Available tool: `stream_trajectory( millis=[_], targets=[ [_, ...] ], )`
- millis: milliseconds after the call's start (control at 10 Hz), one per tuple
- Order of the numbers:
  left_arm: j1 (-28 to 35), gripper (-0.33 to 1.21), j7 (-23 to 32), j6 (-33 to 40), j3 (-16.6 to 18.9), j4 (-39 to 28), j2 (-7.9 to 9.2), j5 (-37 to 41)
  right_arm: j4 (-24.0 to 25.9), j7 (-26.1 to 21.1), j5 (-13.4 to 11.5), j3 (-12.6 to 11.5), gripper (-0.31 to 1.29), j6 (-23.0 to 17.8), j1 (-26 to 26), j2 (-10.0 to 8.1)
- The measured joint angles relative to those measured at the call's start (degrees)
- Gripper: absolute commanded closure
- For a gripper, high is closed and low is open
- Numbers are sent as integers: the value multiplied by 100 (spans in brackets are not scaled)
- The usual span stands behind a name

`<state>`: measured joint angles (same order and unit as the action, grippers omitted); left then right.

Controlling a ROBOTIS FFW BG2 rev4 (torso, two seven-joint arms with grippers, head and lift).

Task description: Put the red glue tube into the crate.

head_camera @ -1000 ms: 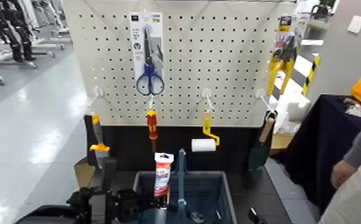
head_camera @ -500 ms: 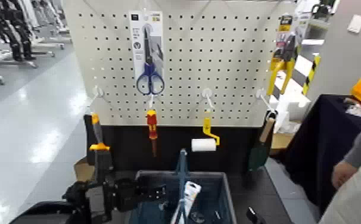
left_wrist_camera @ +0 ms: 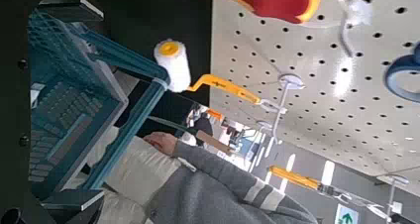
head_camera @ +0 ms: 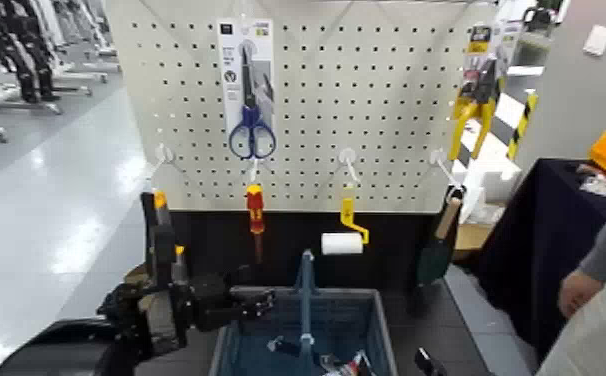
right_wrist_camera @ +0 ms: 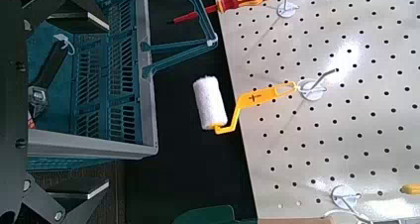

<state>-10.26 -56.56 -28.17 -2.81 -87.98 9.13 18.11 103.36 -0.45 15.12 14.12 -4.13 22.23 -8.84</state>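
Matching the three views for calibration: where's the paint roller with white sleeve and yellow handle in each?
Head view: white-sleeved, yellow-handled paint roller hangs behind the crate, right of the red-and-yellow screwdriver.
Left wrist view: roller, between crate and pegboard.
Right wrist view: roller, also between those two.
Shared landmark: white perforated pegboard.

At twelve o'clock I see a smooth, matt pegboard (head_camera: 307, 120), and at six o'clock a plastic crate (head_camera: 372, 294) with mesh-like walls. The white roller (right_wrist_camera: 209, 102) looks fuzzy; towards ten o'clock the floor (head_camera: 57, 210) is glossy, and towards three o'clock hangs matt dark cloth (head_camera: 527, 225).
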Motion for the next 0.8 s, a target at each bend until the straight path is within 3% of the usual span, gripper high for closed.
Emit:
stream_trajectory(
  millis=[800],
  targets=[
    [160, -25, 261, -33, 196, -403, 5, 86, -10, 80, -9, -51, 20, 43, -18, 23]
  ],
)
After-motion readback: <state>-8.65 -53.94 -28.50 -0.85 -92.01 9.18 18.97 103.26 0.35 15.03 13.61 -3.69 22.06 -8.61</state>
